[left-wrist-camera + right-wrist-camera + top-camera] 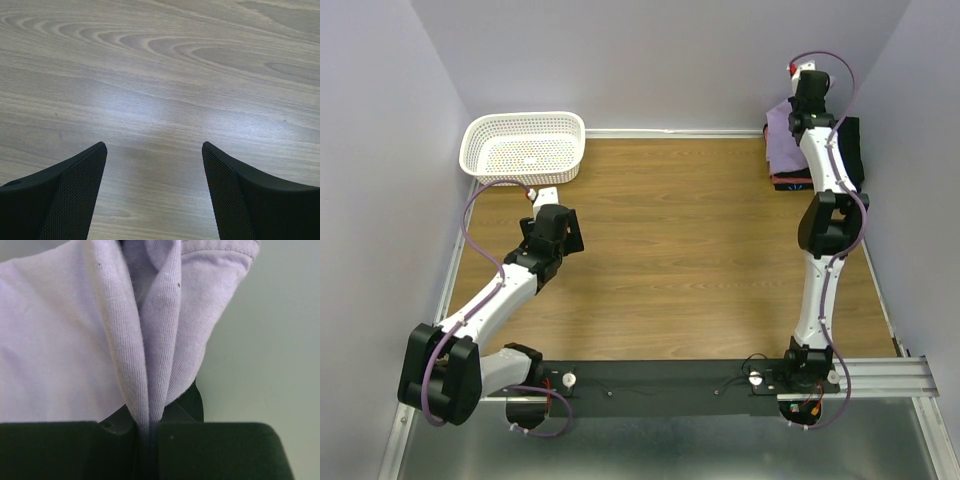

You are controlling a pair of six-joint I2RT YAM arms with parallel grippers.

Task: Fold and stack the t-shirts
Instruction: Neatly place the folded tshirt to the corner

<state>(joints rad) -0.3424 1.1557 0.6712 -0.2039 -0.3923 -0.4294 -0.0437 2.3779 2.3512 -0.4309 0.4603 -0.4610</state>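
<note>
The lavender t-shirt (782,135) hangs bunched at the table's far right corner, over a stack of folded black t-shirts (851,150); a coral-red edge (790,183) shows at the stack's near side. My right gripper (809,88) is above that stack. In the right wrist view it (148,427) is shut on a pinched fold of the lavender t-shirt (75,340), whose cloth fills most of that view. My left gripper (552,228) hovers over the left part of the table. Its fingers (75,190) stand wide open with only bare wood between them.
A white mesh basket (525,146) sits at the far left corner, just beyond my left arm. Pale walls close in the table at the back and both sides. A black rail (660,378) with the arm bases runs along the near edge.
</note>
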